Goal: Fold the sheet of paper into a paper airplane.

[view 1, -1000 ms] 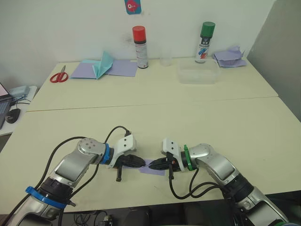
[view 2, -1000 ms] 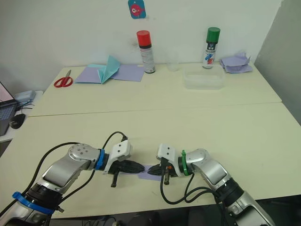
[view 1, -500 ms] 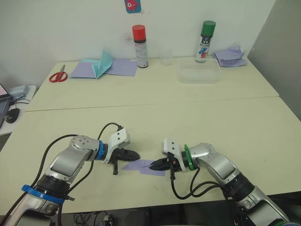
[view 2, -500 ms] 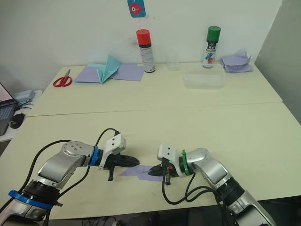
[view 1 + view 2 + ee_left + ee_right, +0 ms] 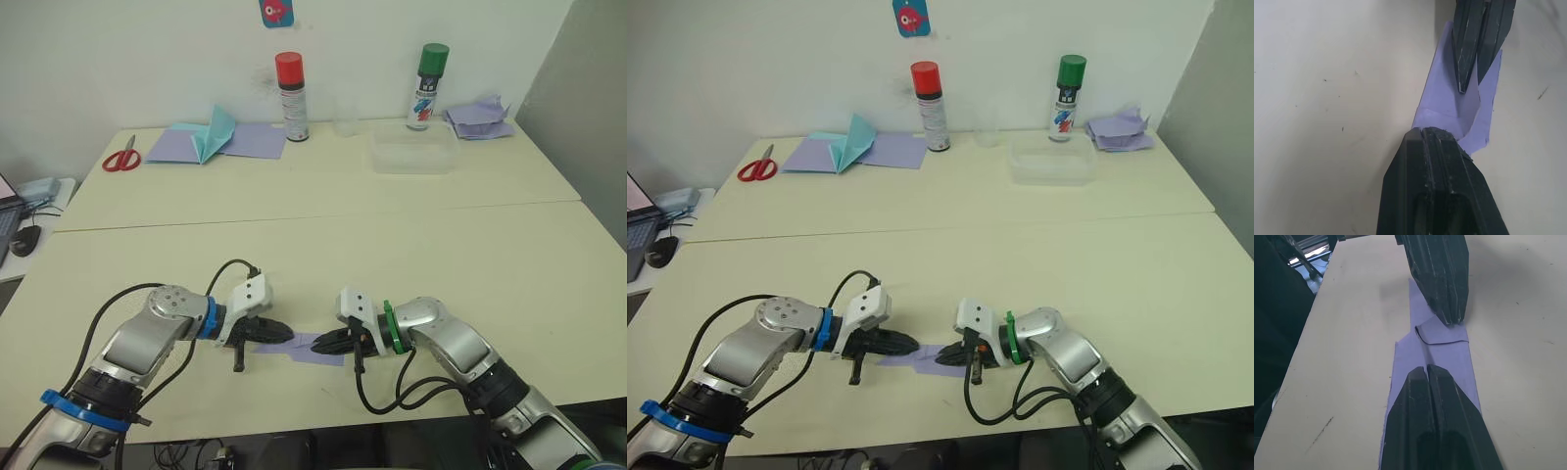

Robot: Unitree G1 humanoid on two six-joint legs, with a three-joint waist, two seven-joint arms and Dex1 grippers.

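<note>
We saw the sheet of paper (image 5: 306, 346) lying flat on the near table (image 5: 549, 284), approx. at 6 o'clock of the scene, between the two grippers. It was a small folded lavender strip w/ one flap turned up near its middle.

The left gripper (image 5: 283, 333) came in from 9 o'clock, fingers pressed together w/ no gap, tip resting at about the paper's middle. The right gripper (image 5: 320, 344) came in from 3 o'clock, fingers likewise closed tight, tip down on the paper's right part. The two tips sat near each other, pointing at one another; the right one pinched the paper's raised flap, the left just pressed on top.

On the far table, toward 12 o'clock, stood a red-capped spray can (image 5: 291, 98) and a green-capped spray can (image 5: 425, 86), w/ a clear plastic box (image 5: 412, 154) just in front of the green one. At approx. 10 o'clock lay red scissors (image 5: 121, 157) and a teal paper plane (image 5: 215, 136) on flat lavender sheets (image 5: 251, 142). At approx. 1 o'clock was a crumpled lavender heap (image 5: 479, 117).
</note>
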